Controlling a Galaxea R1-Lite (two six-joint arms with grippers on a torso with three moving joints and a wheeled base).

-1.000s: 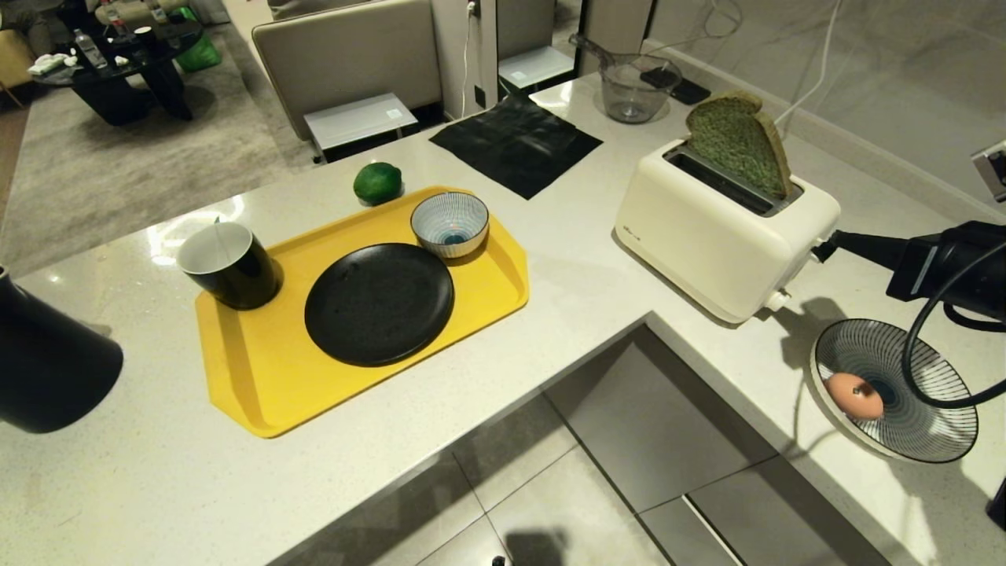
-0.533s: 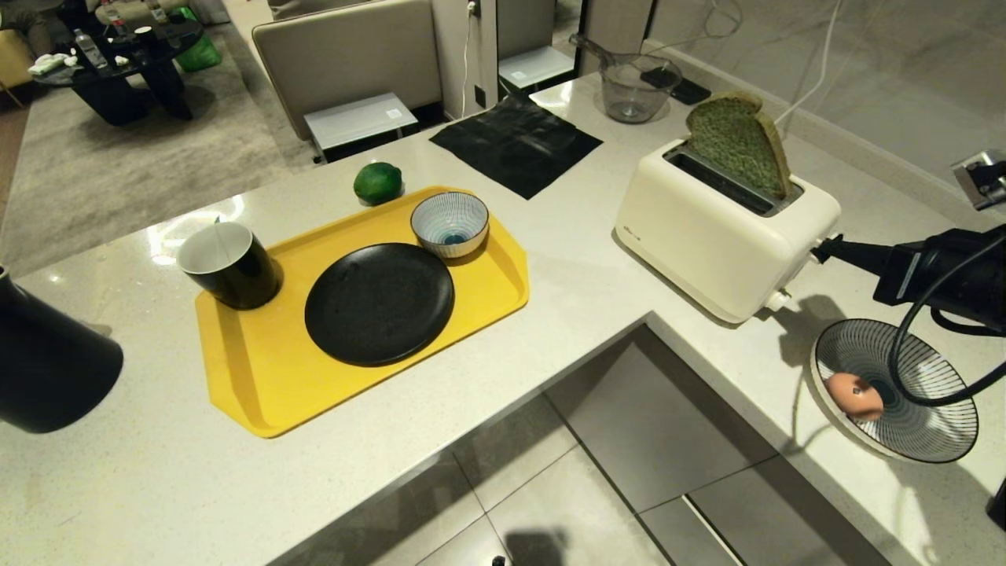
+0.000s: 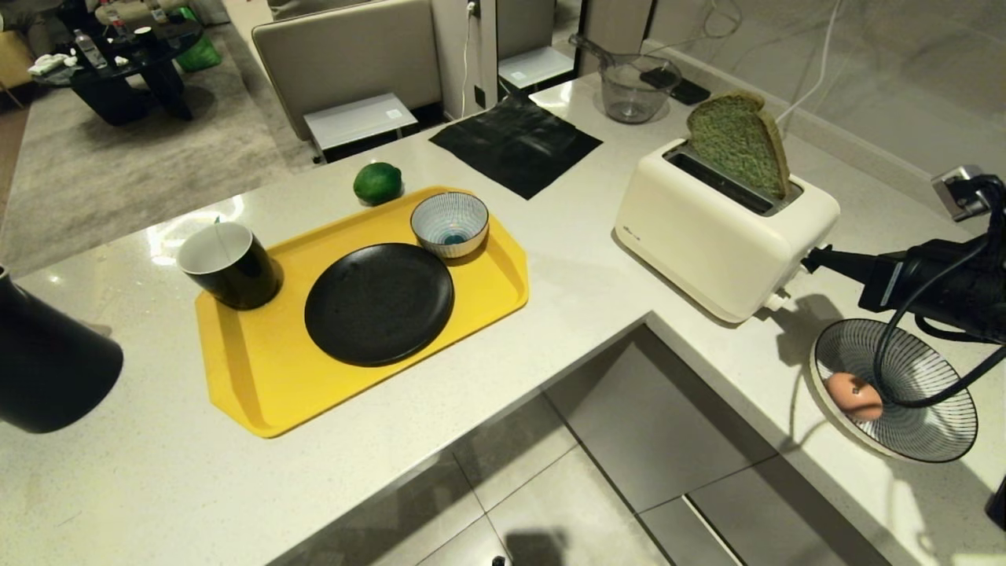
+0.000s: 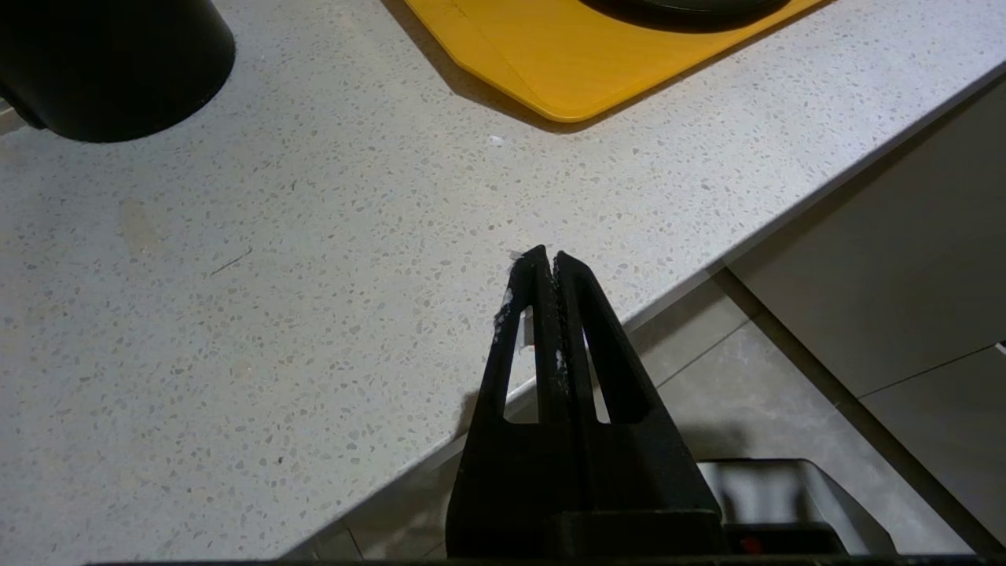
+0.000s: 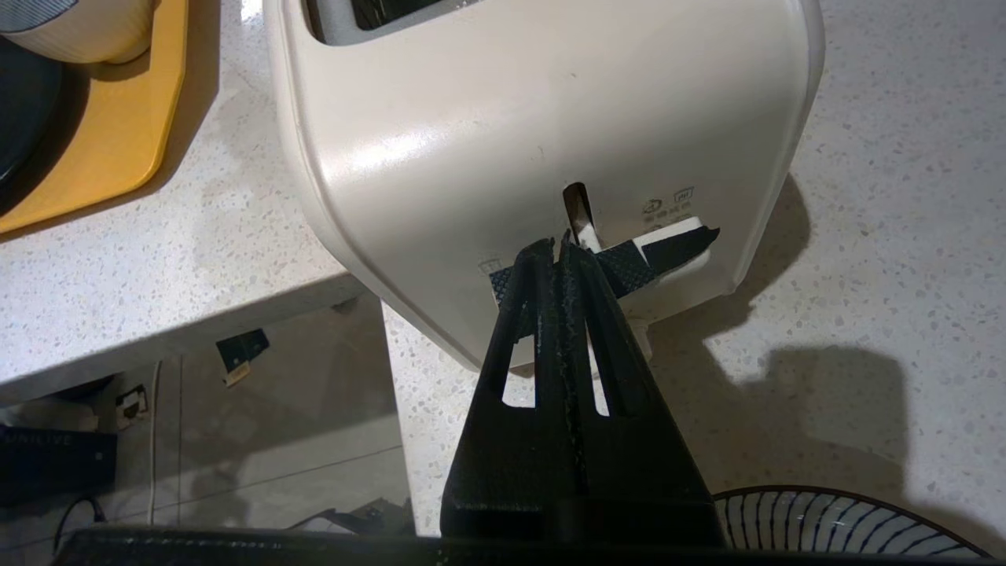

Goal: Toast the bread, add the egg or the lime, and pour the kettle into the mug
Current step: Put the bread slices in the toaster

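- Right gripper [image 5: 559, 250] jaws pressed together, tips at toaster [image 3: 723, 232] lever [image 5: 629, 263].
- Bread [image 3: 739, 144] at toaster's 12 o'clock: likely light, soft; grasp crust edges.
- Left gripper [image 4: 548, 259] parked, jaws together.

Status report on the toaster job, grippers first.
Right gripper shut, tips at the toaster lever. Left gripper shut, parked over the counter edge. Bread standing high in the slot, not down. Nothing in the way.

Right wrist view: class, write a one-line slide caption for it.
Shut right end effector at the cream toaster's lever, striped bowl nearby.
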